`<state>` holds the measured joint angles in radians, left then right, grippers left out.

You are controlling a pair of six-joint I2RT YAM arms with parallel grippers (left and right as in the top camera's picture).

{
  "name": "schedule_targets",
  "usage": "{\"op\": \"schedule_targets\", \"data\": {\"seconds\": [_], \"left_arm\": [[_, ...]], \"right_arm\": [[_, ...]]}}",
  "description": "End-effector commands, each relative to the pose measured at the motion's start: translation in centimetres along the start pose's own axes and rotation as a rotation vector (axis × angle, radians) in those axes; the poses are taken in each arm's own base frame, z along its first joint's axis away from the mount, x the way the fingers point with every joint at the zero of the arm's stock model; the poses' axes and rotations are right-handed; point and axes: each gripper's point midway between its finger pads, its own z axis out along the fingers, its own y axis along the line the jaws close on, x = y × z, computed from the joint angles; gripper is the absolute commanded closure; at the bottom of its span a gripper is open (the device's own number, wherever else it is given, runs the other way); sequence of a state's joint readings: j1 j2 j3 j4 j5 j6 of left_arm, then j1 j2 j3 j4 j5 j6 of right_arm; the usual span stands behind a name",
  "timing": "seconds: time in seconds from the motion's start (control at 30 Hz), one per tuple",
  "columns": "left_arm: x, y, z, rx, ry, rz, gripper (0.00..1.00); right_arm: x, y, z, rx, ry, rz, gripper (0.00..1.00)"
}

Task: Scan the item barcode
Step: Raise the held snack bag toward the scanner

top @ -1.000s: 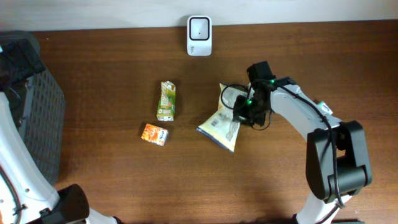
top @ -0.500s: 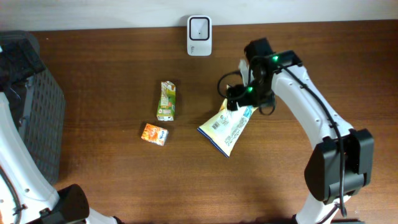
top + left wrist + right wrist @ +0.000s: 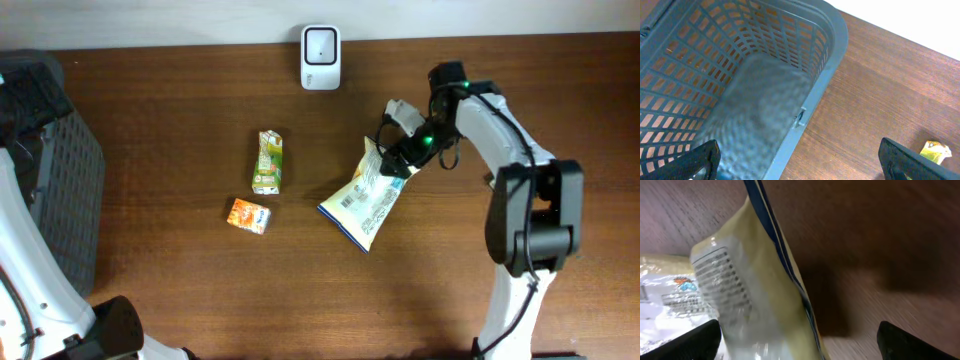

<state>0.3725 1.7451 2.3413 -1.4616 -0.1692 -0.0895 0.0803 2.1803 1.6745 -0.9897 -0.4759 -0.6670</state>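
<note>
The overhead camera looks straight down on the wooden table (image 3: 200,290) from far off, a strip of white wall (image 3: 500,18) along the top edge. The left wrist camera sits close above the grey mesh basket (image 3: 825,60), which overhead shows at its left edge (image 3: 80,190). The right wrist camera is pressed near the pouch (image 3: 755,295), blurred here, which lies right of centre overhead (image 3: 365,200).

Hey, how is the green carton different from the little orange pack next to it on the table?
The green carton is longer and narrower; the orange pack is short and squat. The green carton lies lengthwise toward the far edge of the wooden table; the orange pack lies crosswise, slightly askew. Both lie on it, apart, neither gripped.
</note>
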Motion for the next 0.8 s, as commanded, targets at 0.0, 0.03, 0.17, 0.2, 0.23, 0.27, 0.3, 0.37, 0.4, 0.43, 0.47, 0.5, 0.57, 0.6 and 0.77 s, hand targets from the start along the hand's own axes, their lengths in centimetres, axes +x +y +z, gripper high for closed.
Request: {"op": "schedule_targets", "data": {"seconds": [0.0,0.03,0.17,0.2,0.23,0.27,0.3,0.37,0.4,0.43,0.47,0.5,0.57,0.6,0.77], "left_arm": [[-0.2,0.1,-0.1,-0.002,-0.007,0.012,0.01],[-0.2,0.1,-0.1,-0.002,-0.007,0.012,0.01],[-0.2,0.1,-0.1,-0.002,-0.007,0.012,0.01],[-0.2,0.1,-0.1,-0.002,-0.007,0.012,0.01],[-0.2,0.1,-0.1,-0.002,-0.007,0.012,0.01],[-0.2,0.1,-0.1,-0.002,-0.007,0.012,0.01],[-0.2,0.1,-0.1,-0.002,-0.007,0.012,0.01],[-0.2,0.1,-0.1,-0.002,-0.007,0.012,0.01],[-0.2,0.1,-0.1,-0.002,-0.007,0.012,0.01],[-0.2,0.1,-0.1,-0.002,-0.007,0.012,0.01],[-0.2,0.1,-0.1,-0.002,-0.007,0.012,0.01],[-0.2,0.1,-0.1,-0.002,-0.007,0.012,0.01],[-0.2,0.1,-0.1,-0.002,-0.007,0.012,0.01],[-0.2,0.1,-0.1,-0.002,-0.007,0.012,0.01],[-0.2,0.1,-0.1,-0.002,-0.007,0.012,0.01]], "right_arm": [[-0.4,1.6,1.6,-0.130,-0.041,-0.010,0.01],[-0.5,2.3,1.5,-0.168,-0.052,0.000,0.01],[-0.6,4.4,1.3,-0.266,-0.064,0.033,0.29],[-0.4,4.6,1.5,-0.271,-0.057,0.036,0.35],[-0.1,4.9,1.8,-0.279,-0.048,0.039,0.39],[0.2,5.3,2.2,-0.289,-0.039,0.041,0.39],[0.5,5.5,2.7,-0.296,-0.032,0.042,0.39],[1.0,5.7,3.5,-0.298,-0.023,0.068,0.39],[1.2,5.8,4.0,-0.297,-0.020,0.084,0.39],[1.5,5.8,4.3,-0.299,-0.018,0.095,0.39],[1.7,5.9,4.5,-0.300,-0.013,0.116,0.38],[2.0,6.0,4.7,-0.304,-0.008,0.125,0.38],[2.2,6.1,4.8,-0.308,-0.001,0.151,0.41],[2.1,6.1,4.8,-0.313,-0.002,0.171,0.51],[0.6,7.5,3.7,-0.422,-0.077,0.221,0.96]]}}
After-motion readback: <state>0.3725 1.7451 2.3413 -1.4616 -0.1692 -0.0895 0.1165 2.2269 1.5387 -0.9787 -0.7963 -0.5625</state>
